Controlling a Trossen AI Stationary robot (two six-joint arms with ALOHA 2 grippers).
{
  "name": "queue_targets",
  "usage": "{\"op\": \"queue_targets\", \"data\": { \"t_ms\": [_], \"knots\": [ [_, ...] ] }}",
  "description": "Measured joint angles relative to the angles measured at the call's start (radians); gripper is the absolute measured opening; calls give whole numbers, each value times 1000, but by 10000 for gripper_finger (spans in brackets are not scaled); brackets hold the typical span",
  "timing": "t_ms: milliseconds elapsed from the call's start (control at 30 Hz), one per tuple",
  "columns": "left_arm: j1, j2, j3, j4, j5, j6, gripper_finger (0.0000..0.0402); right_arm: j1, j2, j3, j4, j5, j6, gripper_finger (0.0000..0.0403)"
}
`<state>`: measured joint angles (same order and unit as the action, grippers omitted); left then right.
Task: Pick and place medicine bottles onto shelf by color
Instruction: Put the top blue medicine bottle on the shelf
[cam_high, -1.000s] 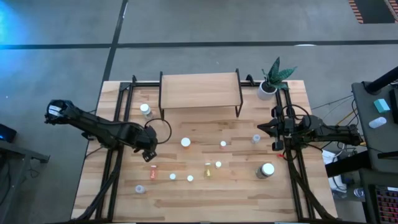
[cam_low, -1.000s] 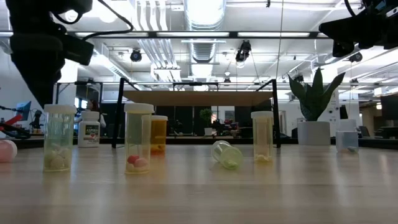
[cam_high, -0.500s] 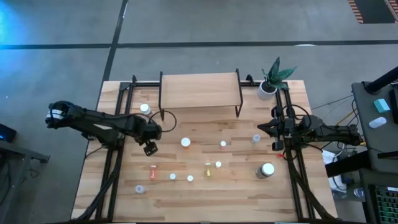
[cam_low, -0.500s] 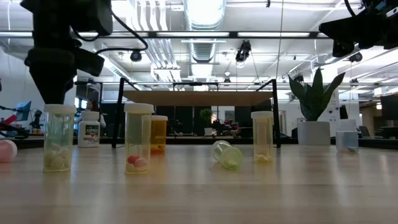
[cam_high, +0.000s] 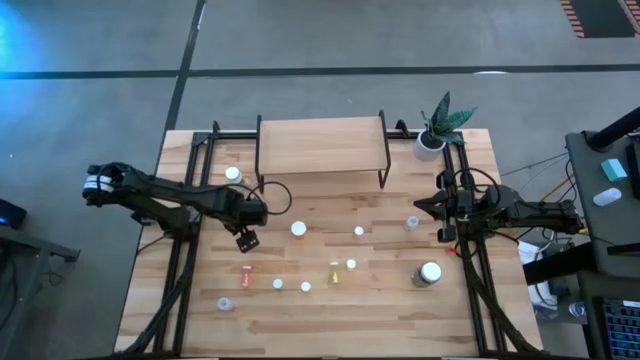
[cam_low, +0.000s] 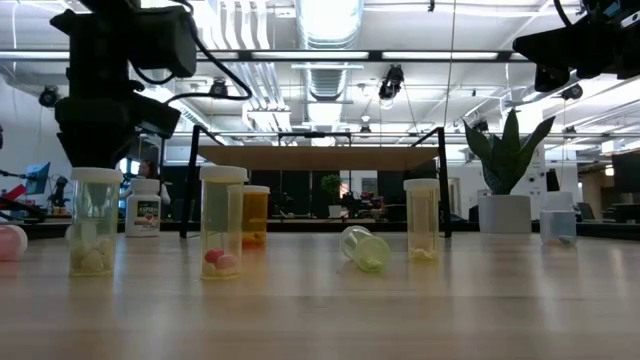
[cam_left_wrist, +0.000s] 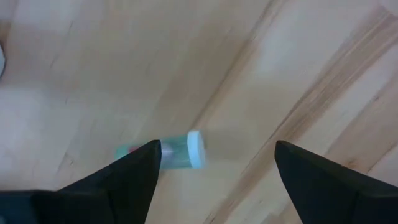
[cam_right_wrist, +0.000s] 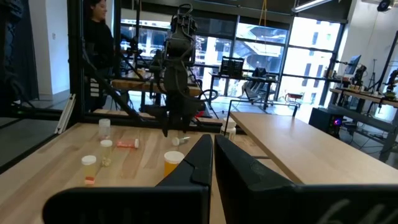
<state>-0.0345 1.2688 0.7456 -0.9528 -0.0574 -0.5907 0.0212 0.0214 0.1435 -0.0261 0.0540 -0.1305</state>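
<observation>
High view: the left claw (cam_high: 246, 240) is hanging over the wooden surface (cam_high: 330, 310) with its fingers spread wide and nothing between them, poised out to the front-left of the shelf (cam_high: 322, 146). A little in front of it, the left wrist view is showing a bottle lying on its side (cam_left_wrist: 166, 152), pale cap toward the camera, partly hidden behind the left of the two dark fingers (cam_left_wrist: 134, 175) but not touched by them. The step in hand appears to be the approach to a pick; the next move is calling for a sideways shift to line up, then a descent so the fingers straddle the toppled bottle before closing. Other medicine bottles are standing scattered across the middle of the surface, among them an orange one (cam_high: 298, 229) and a larger white-capped one (cam_high: 429, 272) on the right. The right claw (cam_high: 428, 204) is waiting at the right edge, fingers pressed together. Motion blur is making the lying bottle's contents and body colour hard to read.
</observation>
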Motion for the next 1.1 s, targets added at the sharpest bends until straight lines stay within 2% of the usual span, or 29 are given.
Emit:
{"op": "queue_targets", "data": {
  "t_ms": [133, 267, 400, 533, 700, 1100],
  "knots": [
    [0, -5, 0, -6, 0, 12, 297, 0, 0, 0, 0, 0, 0, 9],
    [0, -24, 0, -80, -30, 37, 297, 0, 0, 0, 0, 0, 0, 9],
    [-1, -28, 2, -134, -36, 212, 297, 0, 0, 0, 0, 0, 0, 9],
    [-1, -20, -1, -124, -99, 432, 297, 0, 0, 0, 0, 0, 0, 9],
    [6, 14, 2, -121, -105, 533, 297, 0, 0, 0, 0, 0, 0, 9],
    [8, 170, 2, -117, -100, 554, 297, 0, 0, 0, 0, 0, 0, 9]
  ]
}}
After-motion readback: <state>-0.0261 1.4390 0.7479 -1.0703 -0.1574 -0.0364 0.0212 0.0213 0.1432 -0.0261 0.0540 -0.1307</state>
